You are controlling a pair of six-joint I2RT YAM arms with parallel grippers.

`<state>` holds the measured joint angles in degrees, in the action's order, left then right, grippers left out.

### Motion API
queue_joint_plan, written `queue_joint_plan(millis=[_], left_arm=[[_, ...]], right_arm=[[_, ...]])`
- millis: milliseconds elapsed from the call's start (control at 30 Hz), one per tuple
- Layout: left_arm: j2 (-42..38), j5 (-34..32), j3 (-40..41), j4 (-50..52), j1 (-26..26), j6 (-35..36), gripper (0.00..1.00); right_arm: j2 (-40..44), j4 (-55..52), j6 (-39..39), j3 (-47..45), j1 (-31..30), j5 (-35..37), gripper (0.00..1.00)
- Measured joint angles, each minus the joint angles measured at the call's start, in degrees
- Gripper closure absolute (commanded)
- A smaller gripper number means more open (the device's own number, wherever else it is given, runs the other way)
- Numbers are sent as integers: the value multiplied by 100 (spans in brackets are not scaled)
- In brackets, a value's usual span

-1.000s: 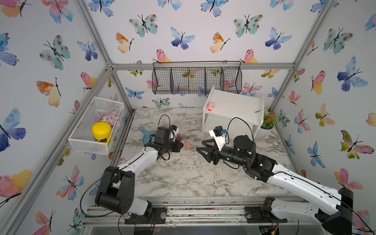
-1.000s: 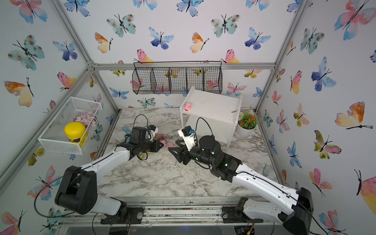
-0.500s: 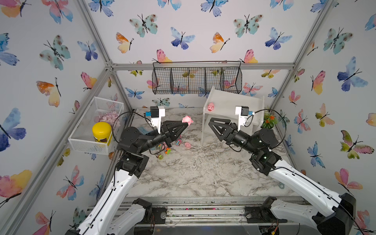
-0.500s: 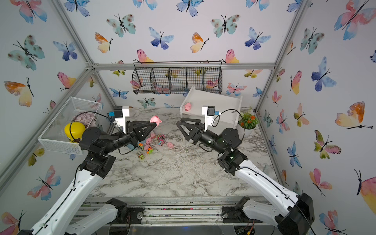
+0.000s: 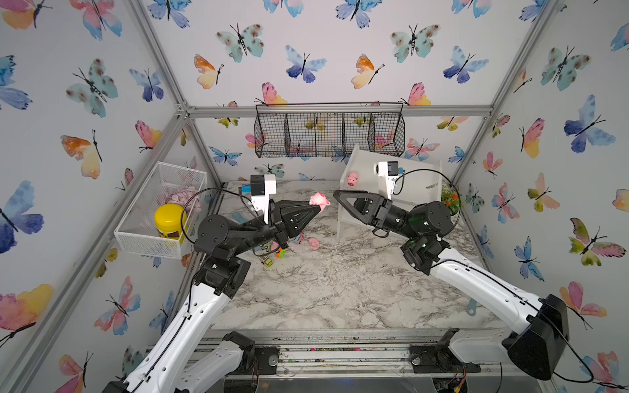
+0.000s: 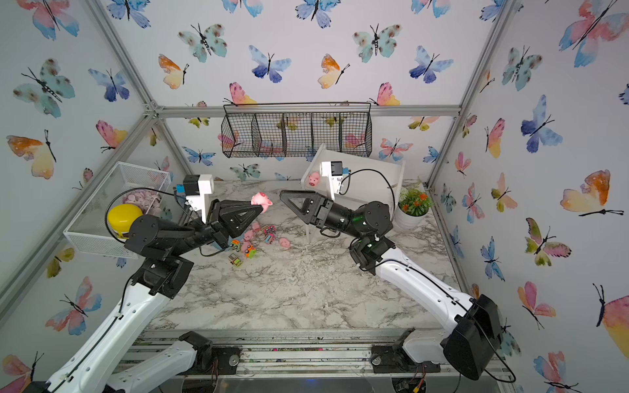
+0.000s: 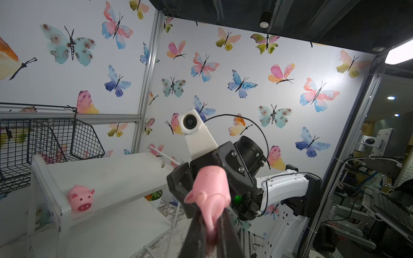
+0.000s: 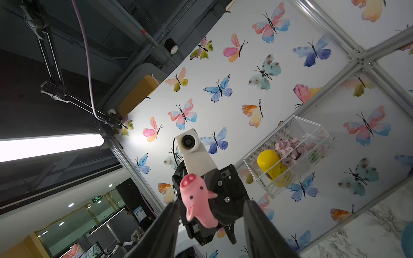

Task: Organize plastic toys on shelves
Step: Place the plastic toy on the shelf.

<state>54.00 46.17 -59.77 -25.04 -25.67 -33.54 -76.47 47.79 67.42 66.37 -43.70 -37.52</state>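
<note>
My left gripper [image 5: 316,204] is shut on a pink pig [image 5: 320,199], raised well above the table; the left wrist view shows both fingers pinching the pig's [image 7: 210,192] lower end. The right gripper [image 5: 337,195] faces it, open, tips just short of the pig [image 8: 196,198], nothing gripped. Another pig [image 5: 352,178] sits on the top board of the white shelves [image 5: 418,177] at the back right. On the marble below lie a loose pig [image 5: 313,242] and small trucks [image 5: 280,252], partly hidden by the left arm.
A black wire basket [image 5: 328,131] hangs on the back wall just above the shelves. A white mesh basket [image 5: 160,207] on the left wall holds a yellow jar [image 5: 169,221] and pink flowers. A potted plant [image 5: 451,200] stands right of the shelves.
Both arms rose. The left gripper lifted a pig from the toy pile, and the two grippers have come face to face in mid-air.
</note>
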Motion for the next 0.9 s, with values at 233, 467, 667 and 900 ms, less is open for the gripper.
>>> queue_joint_plan(millis=[233,467,667,900], left_arm=[[118,0,0,2,-133,72,89],[142,-127,-2,15,-173,101,89],[142,-361,-2,7,-175,20,89],[146,-402,-2,-129,-190,-111,89]], right_arm=[[-122,-522,-175,446,-199,-153,50],[-197,-752,-345,546,-240,-234,50],[-197,-575,-361,415,-240,-299,50],[-256,-417,-358,411,-240,-339,72]])
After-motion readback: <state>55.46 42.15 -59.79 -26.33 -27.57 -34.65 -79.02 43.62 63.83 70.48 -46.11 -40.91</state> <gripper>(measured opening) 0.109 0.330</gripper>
